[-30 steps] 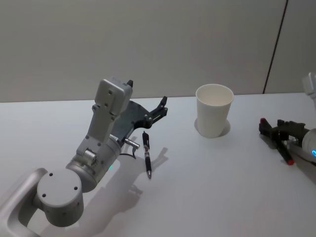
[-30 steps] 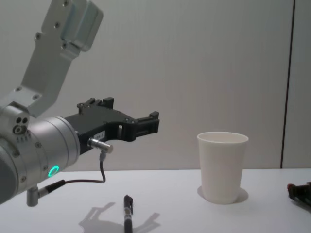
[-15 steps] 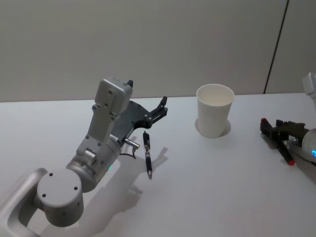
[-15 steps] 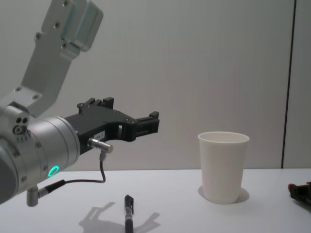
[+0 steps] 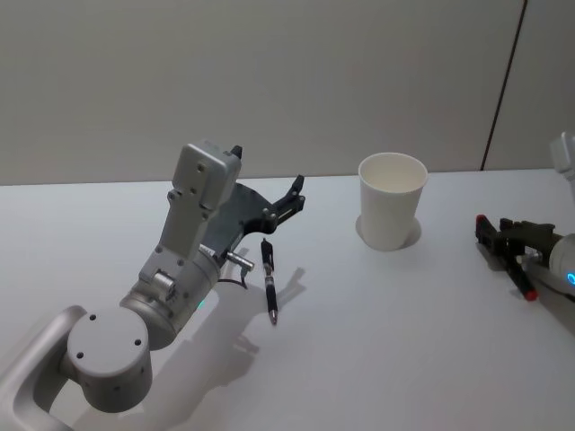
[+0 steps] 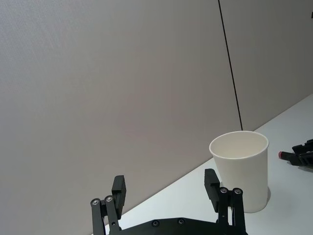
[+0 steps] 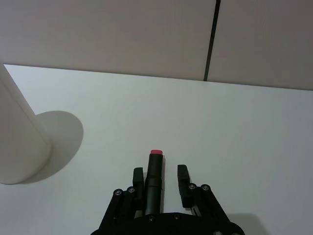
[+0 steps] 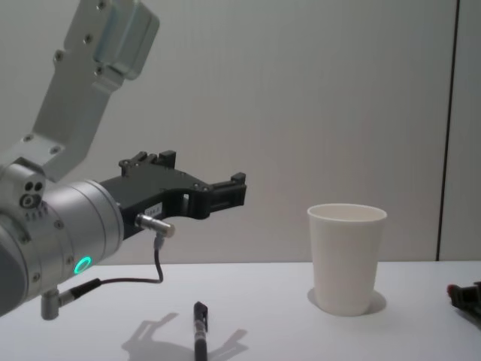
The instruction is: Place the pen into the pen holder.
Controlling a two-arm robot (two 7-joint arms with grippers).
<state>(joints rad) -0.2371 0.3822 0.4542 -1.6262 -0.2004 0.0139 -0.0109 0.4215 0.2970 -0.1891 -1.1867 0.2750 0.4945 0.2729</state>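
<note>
Head view: over the desk (image 5: 377,350) the left end effector (image 5: 268,171) hangs wide open, empty; the right end effector (image 5: 486,234) rests far right, its opening I cannot tell. A paper cup (image 5: 392,202) stands between them; the pen (image 5: 268,280) lies flat beneath the left one.

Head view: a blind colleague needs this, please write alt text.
The left gripper, fingers open, hangs above a black pen lying on a white table. A white paper cup stands upright to its right; the right gripper rests at the far right.
</note>
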